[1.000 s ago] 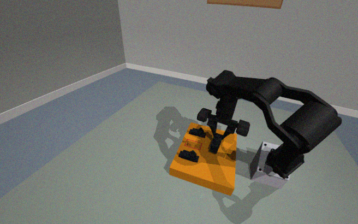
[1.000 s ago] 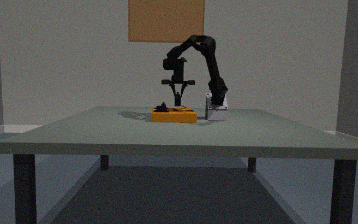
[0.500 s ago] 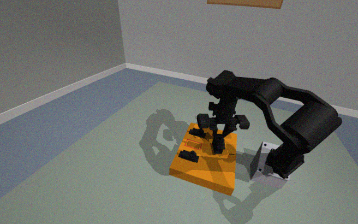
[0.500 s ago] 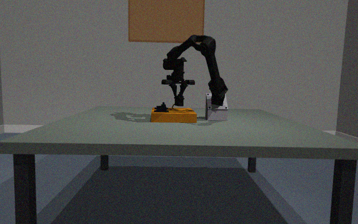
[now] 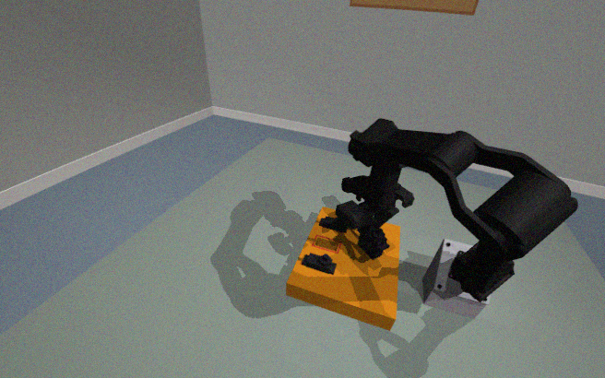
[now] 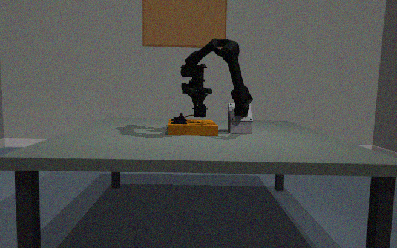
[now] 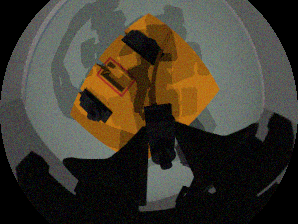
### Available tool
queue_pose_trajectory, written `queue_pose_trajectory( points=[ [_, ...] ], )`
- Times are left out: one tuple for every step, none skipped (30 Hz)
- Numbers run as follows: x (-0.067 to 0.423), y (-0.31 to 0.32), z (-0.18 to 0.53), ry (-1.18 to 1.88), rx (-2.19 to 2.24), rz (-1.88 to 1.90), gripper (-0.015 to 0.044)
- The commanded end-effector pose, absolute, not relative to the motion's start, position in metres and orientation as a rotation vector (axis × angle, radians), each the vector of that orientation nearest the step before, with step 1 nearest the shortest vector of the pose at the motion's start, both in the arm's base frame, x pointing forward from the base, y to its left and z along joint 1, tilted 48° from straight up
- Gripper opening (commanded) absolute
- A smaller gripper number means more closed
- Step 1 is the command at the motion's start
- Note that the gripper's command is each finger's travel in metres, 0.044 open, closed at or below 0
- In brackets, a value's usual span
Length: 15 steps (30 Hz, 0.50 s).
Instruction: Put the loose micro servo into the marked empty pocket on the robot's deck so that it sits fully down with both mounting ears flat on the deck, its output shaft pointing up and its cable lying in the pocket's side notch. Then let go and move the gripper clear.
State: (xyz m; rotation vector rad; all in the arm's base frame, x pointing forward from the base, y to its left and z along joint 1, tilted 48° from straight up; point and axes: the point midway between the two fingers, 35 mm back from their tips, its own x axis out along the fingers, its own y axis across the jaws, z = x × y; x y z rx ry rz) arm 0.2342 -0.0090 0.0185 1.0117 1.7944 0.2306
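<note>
Gripping the loose micro servo (image 5: 374, 242), end effector (image 5: 375, 246) is part-closed, fingers clamped on the small dark body, hanging above the orange deck (image 5: 369, 295) at frame center in the top view. Servo is off the deck surface, not in any pocket; exterior view shows it (image 6: 200, 112) just above the deck (image 6: 193, 129) with a thin cable (image 6: 189, 115) trailing left toward a seated servo (image 6: 179, 119). Whether the cable touches that servo, cannot tell.

Marked empty pocket (image 5: 326, 243), red outline, sits left of the end effector in the top view, uncovered. One seated servo (image 5: 318, 263) lies below-left of the pocket, another (image 5: 333, 224) above it, partly hidden under the wrist.

Wrist view: end effector (image 7: 160, 137) at lower center, dark fingers around the servo (image 7: 161, 143), orange deck (image 7: 193, 90) behind, red pocket (image 7: 115, 78) to upper left, well apart from the held servo. Shaft orientation too dark to tell.

Deck rests on the counter (image 5: 161, 277), just beside the arm's grey base block (image 5: 435, 272) at right.
</note>
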Motion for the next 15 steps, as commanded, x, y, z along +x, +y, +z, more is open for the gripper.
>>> queue_pose_trajectory(
  points=[
    [0.2343, -0.0086, 0.0193, 1.743, 0.899, 0.374, 0.0000],
    [0.2343, -0.0086, 0.0193, 1.732, 0.874, 0.403, 0.0000],
    [0.2343, -0.0086, 0.0193, 1.720, 0.849, 0.431, 0.0000],
    [0.2343, -0.0086, 0.0192, 1.708, 0.825, 0.460, 0.0000],
    [0.2343, -0.0086, 0.0192, 1.695, 0.800, 0.488, 0.0000],
    [0.2343, -0.0086, 0.0192, 1.683, 0.775, 0.516, 0.0000],
    [0.2343, -0.0086, 0.0192, 1.670, 0.750, 0.543, 0.0000],
    [0.2343, -0.0086, 0.0192, 1.656, 0.725, 0.571, 0.0000],
    [0.2343, -0.0086, 0.0192, 1.643, 0.700, 0.598, 0.0000],
    [0.2343, -0.0086, 0.0192, 1.629, 0.674, 0.625, 0.0000],
    [0.2343, -0.0086, 0.0192, 1.614, 0.649, 0.652, 0.0000],
    [0.2343, -0.0086, 0.0192, 1.600, 0.624, 0.678, 0.0000],
    [0.2343, -0.0086, 0.0192, 1.585, 0.599, 0.704, 0.0000],
    [0.2343, -0.0086, 0.0192, 1.570, 0.573, 0.730, 0.0000],
    [0.2343, -0.0086, 0.0192, 1.554, 0.548, 0.756, 0.0000]
  ],
)
